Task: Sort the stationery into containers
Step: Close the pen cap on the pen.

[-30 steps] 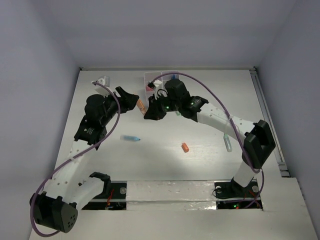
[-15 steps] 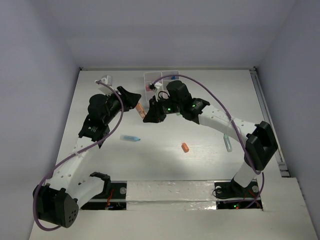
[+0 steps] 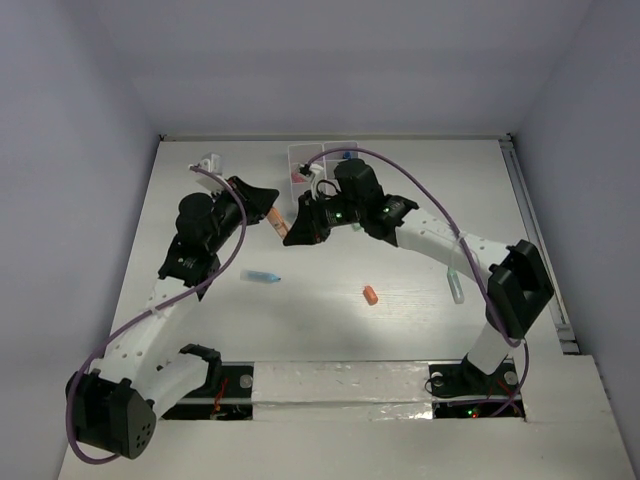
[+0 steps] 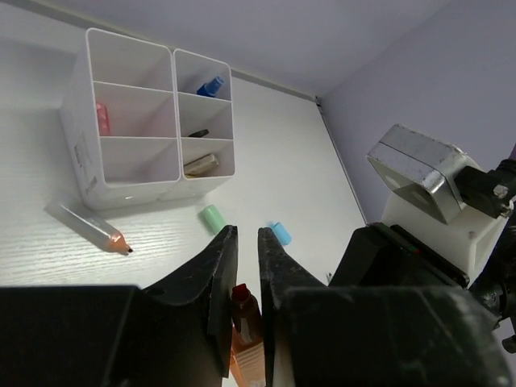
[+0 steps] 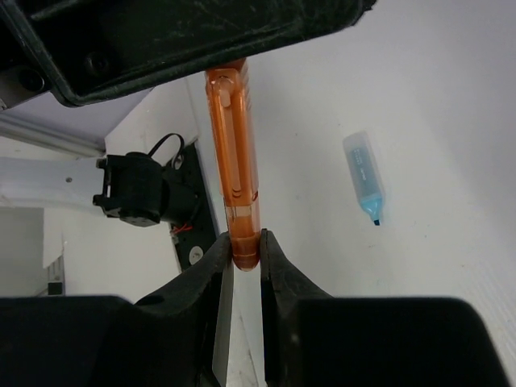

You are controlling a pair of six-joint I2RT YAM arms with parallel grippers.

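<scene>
An orange marker (image 3: 279, 221) hangs in the air between my two grippers, in front of the white six-compartment organiser box (image 3: 301, 153). My left gripper (image 3: 270, 205) is shut on its red-tipped end (image 4: 244, 318). My right gripper (image 3: 289, 232) is shut on its other end (image 5: 236, 185), pinched at the fingertips (image 5: 274, 250). In the left wrist view the box (image 4: 81, 105) holds a pink item (image 4: 102, 118), a blue-capped bottle (image 4: 211, 85), a black item (image 4: 197, 133) and a tan item (image 4: 201, 164). A light-blue marker (image 3: 262, 276) lies on the table left of centre and also shows in the right wrist view (image 5: 364, 176).
An orange bit (image 3: 370, 295) lies mid-table. A pale-green marker (image 3: 455, 285) lies at the right. A clear pen with an orange tip (image 4: 90, 226), a green cap (image 4: 212, 218) and a blue cap (image 4: 280, 232) lie by the box. My left wrist camera sits at the back left.
My right gripper has stayed shut on the marker's end. My left gripper has shifted slightly right and closed on the marker.
</scene>
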